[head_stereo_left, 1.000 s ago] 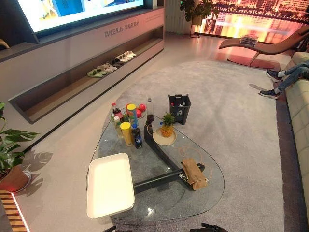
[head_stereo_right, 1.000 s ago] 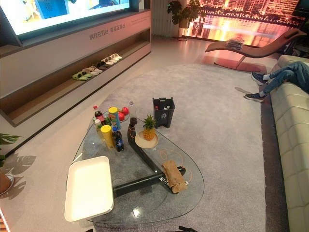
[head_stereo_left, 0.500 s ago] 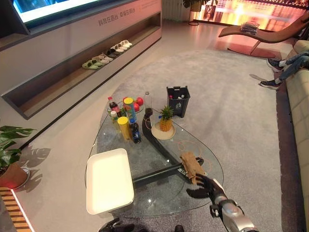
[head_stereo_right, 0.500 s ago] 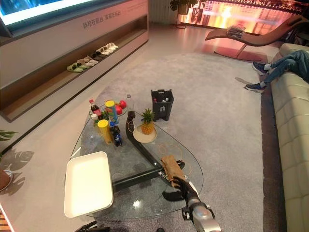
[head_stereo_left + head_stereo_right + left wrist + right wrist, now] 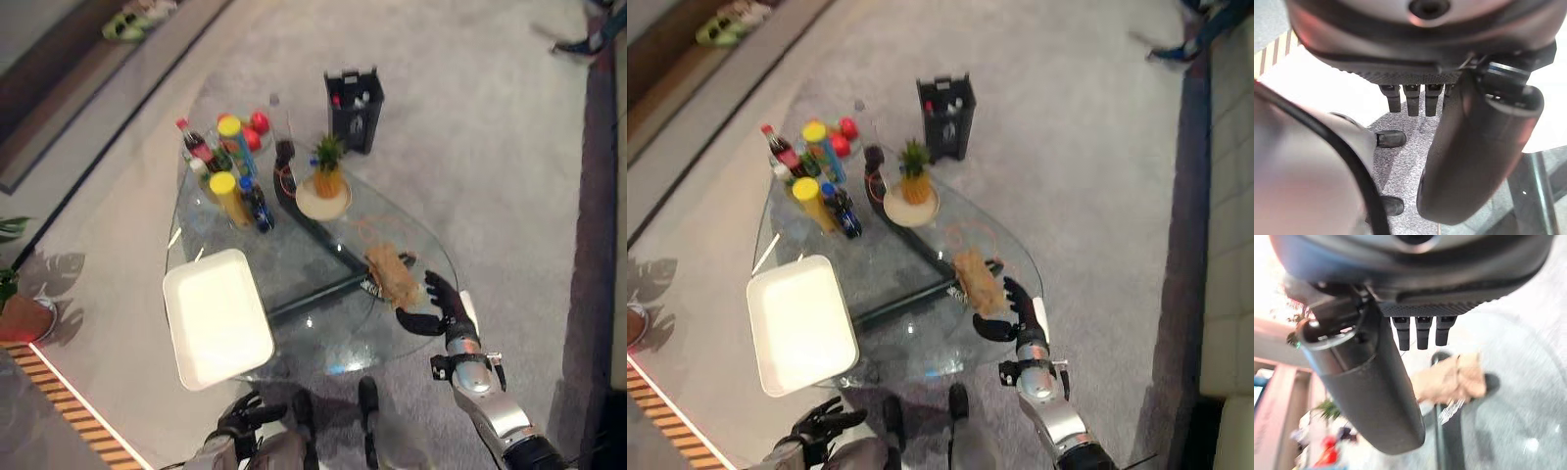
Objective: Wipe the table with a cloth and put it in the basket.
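right hand [image 5: 431, 308] hangs over the near right edge of the glass table [image 5: 323, 333], fingers loosely spread and holding nothing, just beside the near end of the tan cloth [image 5: 390, 274]. the cloth lies crumpled on the glass, right of the table's middle. left hand [image 5: 245, 419] sits low off the near edge, fingers relaxed and apart. a white tray [image 5: 216, 318] lies on the near left of the table. bottles [image 5: 230, 186] crowd the far left corner, and a pineapple [image 5: 326, 168] stands on a plate just right of them. on the carpet past the far edge stands a dark basket [image 5: 355, 96].
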You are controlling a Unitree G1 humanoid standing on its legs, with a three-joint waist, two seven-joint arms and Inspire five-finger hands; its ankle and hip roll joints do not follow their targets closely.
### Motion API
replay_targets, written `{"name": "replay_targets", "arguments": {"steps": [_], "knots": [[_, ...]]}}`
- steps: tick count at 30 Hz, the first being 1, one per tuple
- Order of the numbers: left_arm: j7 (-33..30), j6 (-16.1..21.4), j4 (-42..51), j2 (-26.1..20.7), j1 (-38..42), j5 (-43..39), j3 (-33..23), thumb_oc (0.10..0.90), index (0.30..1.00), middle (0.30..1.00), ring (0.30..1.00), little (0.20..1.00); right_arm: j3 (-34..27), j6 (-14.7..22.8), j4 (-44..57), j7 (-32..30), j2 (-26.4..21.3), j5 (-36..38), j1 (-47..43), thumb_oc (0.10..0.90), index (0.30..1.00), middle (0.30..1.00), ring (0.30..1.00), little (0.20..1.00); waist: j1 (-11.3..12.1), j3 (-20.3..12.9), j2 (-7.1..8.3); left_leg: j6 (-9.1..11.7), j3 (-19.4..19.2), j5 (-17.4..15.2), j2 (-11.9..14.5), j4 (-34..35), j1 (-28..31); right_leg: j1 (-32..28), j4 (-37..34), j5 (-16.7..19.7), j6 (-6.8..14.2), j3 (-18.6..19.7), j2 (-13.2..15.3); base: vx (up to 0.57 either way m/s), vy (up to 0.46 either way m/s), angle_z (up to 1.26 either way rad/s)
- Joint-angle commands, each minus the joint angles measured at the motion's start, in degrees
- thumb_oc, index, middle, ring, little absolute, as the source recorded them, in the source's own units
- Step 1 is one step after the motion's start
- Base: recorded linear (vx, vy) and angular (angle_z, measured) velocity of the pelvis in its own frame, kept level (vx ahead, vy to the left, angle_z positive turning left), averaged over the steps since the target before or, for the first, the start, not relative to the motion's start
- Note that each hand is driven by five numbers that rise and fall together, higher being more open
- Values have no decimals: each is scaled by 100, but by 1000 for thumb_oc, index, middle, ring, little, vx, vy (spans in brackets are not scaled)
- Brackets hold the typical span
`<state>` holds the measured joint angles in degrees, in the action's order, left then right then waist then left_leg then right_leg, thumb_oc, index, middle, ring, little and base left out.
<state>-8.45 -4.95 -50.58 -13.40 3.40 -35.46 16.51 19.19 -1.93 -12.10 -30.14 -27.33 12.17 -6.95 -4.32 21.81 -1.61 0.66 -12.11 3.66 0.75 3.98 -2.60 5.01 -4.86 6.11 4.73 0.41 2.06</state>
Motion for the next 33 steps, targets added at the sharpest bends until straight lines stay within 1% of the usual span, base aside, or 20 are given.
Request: {"name": "replay_targets", "arguments": {"steps": [1, 6, 12, 13, 14, 15, 17, 18, 20, 26, 29, 33], "knots": [[-326, 226, 47, 27, 491, -189, 182, 800, 900, 900, 900, 900, -266, 364, 851, -925, -252, -496, -1118, 800, 900, 900, 900, 900, -29, 415, 81, -27, 343, -747, -173, -1100, -682, 431, 973, -742, 30, -323, 190, -103, 4, 2], [-499, 304, 36, 81, 918, -279, 280, 800, 900, 900, 900, 900, -219, 170, 1021, -1263, -352, -557, -1724, 800, 900, 900, 900, 900, -45, 798, 71, -18, 396, -776, -264, -1418, -1198, 944, 1201, -715, 0, -245, 164, -82, 17, 2], [-669, 406, 39, 180, 1164, -380, 350, 800, 900, 900, 900, 900, -82, -6, 1052, -1576, -395, -512, -2214, 800, 900, 900, 900, 900, -49, 799, 12, -1, 399, -740, -331, -1640, -1935, 1731, 1447, -697, -26, -169, 116, -18, 26, 1], [-548, 158, -133, 220, 1180, -639, 312, 800, 900, 900, 900, 900, -51, -3, 1044, -1715, -392, -474, -2263, 800, 900, 900, 900, 900, -33, 799, 12, -3, 420, -738, -356, -1665, -2078, 1890, 1514, -711, -32, -198, 123, 0, 0, 0], [-481, 272, -238, 232, 1166, -611, 317, 800, 900, 900, 900, 900, -34, 22, 1017, -1760, -391, -471, -2283, 800, 900, 900, 900, 900, -30, 799, 13, -1, 420, -735, -360, -1673, -2123, 1942, 1528, -708, -32, -205, 125, 0, 0, 0], [-212, 918, -452, 231, 1112, -376, 368, 800, 900, 900, 900, 900, 3, 112, 914, -1880, -387, -422, -2341, 800, 900, 900, 900, 900, -12, 799, 15, 11, 413, -722, -373, -1700, -2244, 2085, 1562, -687, -33, -218, 130, 0, 0, 0], [-73, 1189, -537, 202, 968, -346, 444, 800, 900, 900, 900, 900, -20, 217, 790, -1983, -411, -283, -2408, 800, 900, 900, 900, 900, 36, 799, 7, 31, 440, -707, -403, -1770, -2455, 2288, 1606, -656, -29, -247, 149, 0, 0, 0], [-57, 1221, -534, 195, 936, -341, 457, 800, 900, 900, 900, 900, -33, 220, 768, -1994, -412, -264, -2423, 800, 900, 900, 900, 900, 47, 799, 2, 33, 447, -704, -409, -1784, -2493, 2326, 1619, -651, -29, -257, 152, 21, -11, 6], [-5, 1352, -454, 179, 773, -305, 501, 800, 900, 900, 900, 900, -108, 106, 708, -2057, -356, -262, -2545, 800, 900, 900, 900, 900, 104, 799, -33, 44, 473, -678, -439, -1861, -2719, 2559, 1703, -624, -37, -298, 168, 36, 8, 12], [-26, 1369, -156, 121, 674, -310, 548, 800, 900, 900, 900, 900, -132, -368, 540, -2341, -408, -233, -2943, 800, 900, 900, 900, 900, 185, 799, -141, 25, 524, -674, -463, -2085, -3215, 3059, 1906, -614, -82, -334, 170, 42, 35, 11], [-78, 1335, -65, 133, 707, -331, 582, 800, 900, 900, 900, 900, -131, -474, 405, -2405, -464, -222, -3117, 800, 900, 900, 900, 900, 217, 799, -171, 20, 558, -671, -470, -2163, -3393, 3235, 1988, -609, -86, -343, 168, 32, 20, 9], [-160, 1306, 131, 128, 756, -371, 652, 800, 900, 900, 900, 900, -136, -567, 248, -2325, -588, -67, -3381, 800, 900, 900, 900, 900, 273, 799, -215, 12, 605, -636, -477, -2259, -3729, 3579, 2119, -584, -90, -356, 157, 26, 12, 5]]}}
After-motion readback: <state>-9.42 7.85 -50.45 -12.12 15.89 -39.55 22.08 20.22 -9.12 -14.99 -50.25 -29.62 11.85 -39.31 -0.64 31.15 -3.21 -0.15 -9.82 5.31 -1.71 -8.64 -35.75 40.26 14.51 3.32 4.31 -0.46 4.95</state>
